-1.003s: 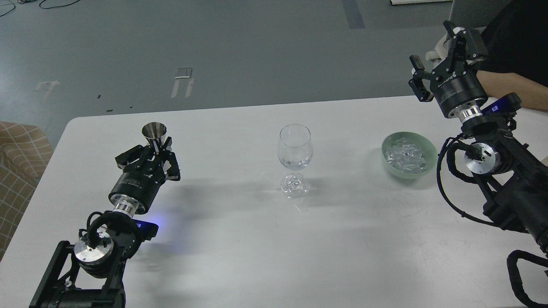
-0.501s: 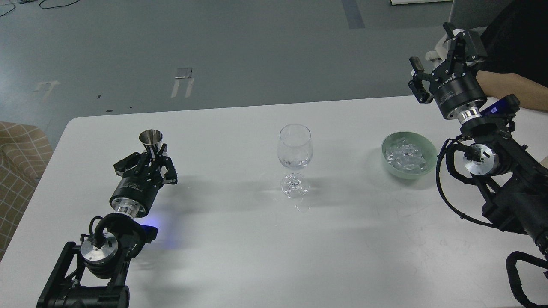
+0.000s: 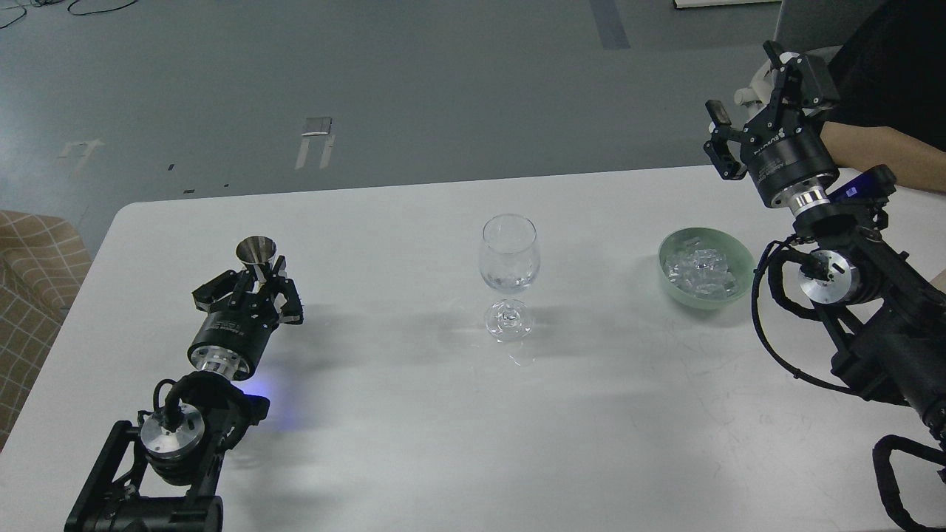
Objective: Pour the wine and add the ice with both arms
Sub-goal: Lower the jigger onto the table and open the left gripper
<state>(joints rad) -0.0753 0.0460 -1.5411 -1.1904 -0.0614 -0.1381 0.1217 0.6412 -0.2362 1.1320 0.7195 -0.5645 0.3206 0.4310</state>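
Note:
A clear stemmed glass (image 3: 508,255) stands at the table's centre, with a little clear wine (image 3: 507,281) barely showing in its bowl. A pale green bowl (image 3: 669,277) at the right holds a heap of clear ice (image 3: 701,267). My left gripper (image 3: 253,284) is low over the table at the left, shut on a small upright metal jigger (image 3: 256,251), well left of the glass. My right gripper (image 3: 755,92) is open and empty, raised above and behind the bowl of ice at the far right.
The white table (image 3: 414,414) has its far edge just behind the glass, with grey floor beyond. A bare human forearm (image 3: 879,151) lies behind my right arm. A checked chair (image 3: 33,273) stands off the table's left edge.
My left gripper has come down a little with the jigger, about as far from the glass as before. My right gripper has shifted only slightly and stays open.

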